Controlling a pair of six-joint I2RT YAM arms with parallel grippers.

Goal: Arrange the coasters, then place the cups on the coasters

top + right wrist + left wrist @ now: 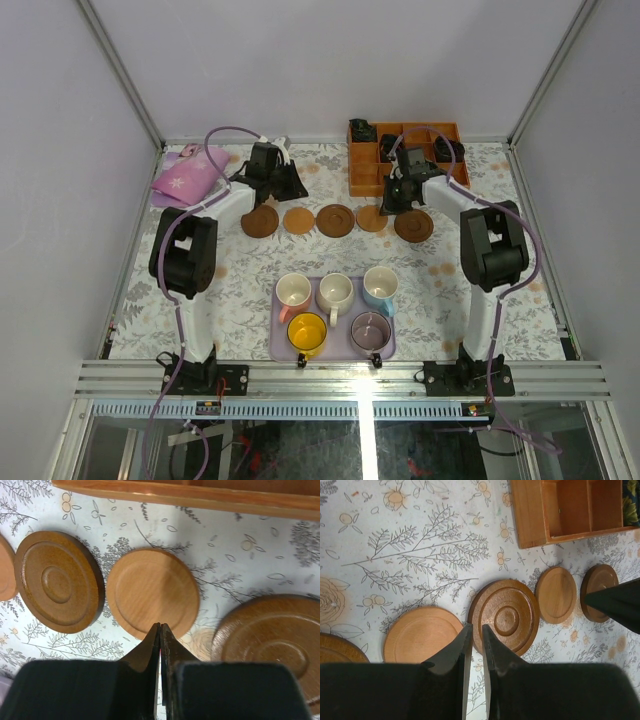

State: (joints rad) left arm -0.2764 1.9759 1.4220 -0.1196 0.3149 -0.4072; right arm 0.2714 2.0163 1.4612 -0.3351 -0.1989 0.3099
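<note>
Wooden coasters (336, 220) in a row, cups (335, 292) on lavender tray (339, 335)

overhead view from behind, wrist views close, facing down — sharing middle coasters (506, 615)

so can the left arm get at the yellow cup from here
Probably yes: the yellow cup sits at the near-left corner of the tray, on that arm's side, nothing standing left of it. The left fingers hold nothing, up over the coasters, so they would have to swing back.
</note>
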